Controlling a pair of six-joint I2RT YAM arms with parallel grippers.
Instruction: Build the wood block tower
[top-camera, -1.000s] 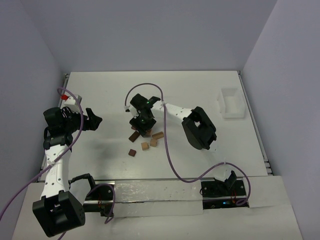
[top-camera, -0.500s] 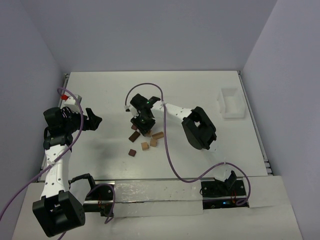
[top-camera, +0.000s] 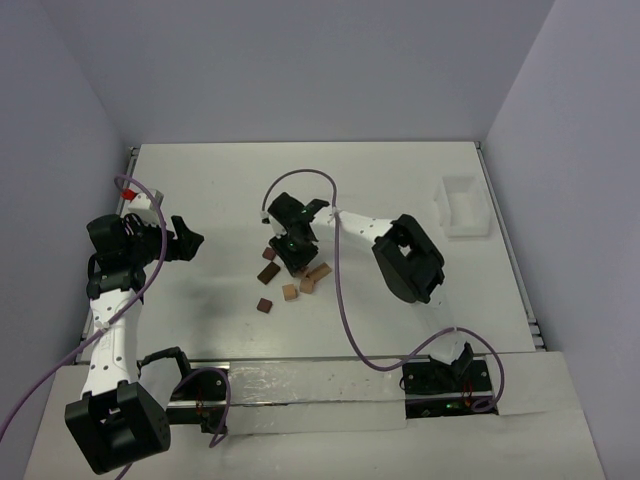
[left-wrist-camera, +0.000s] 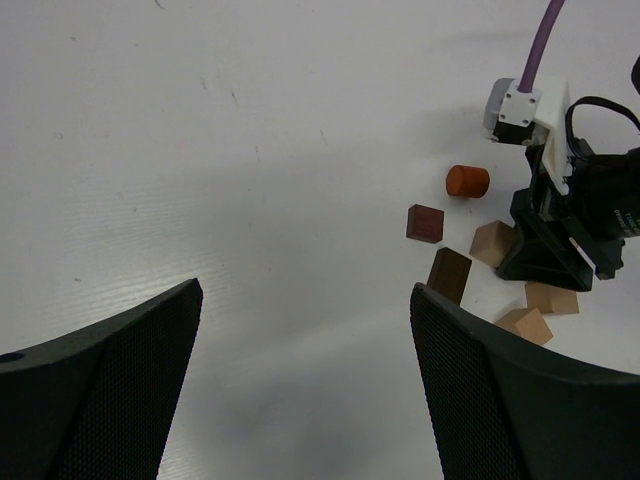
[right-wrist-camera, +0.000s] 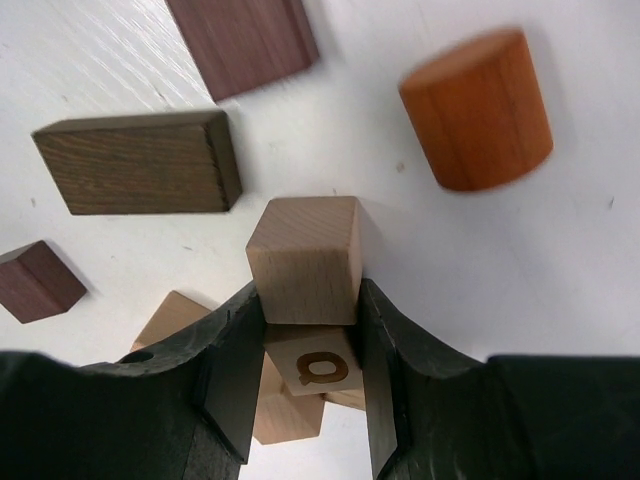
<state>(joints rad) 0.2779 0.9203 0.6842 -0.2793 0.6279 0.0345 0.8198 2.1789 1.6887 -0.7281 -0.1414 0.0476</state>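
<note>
The right end effector (right-wrist-camera: 308, 305) squeezed a tan block (right-wrist-camera: 305, 258), ready to lift and stack it, while the left end effector (top-camera: 186, 241) hung open by the left edge of the worktop (top-camera: 400, 180).

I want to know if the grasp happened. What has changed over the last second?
The right gripper shifted slightly to the right above the loose blocks and its jaws closed in on a tan cube, now clamping its two sides. The left gripper stayed open and parked on the left, and the loose blocks lie about where they were, except the tan oblong one, which was nudged slightly.
</note>
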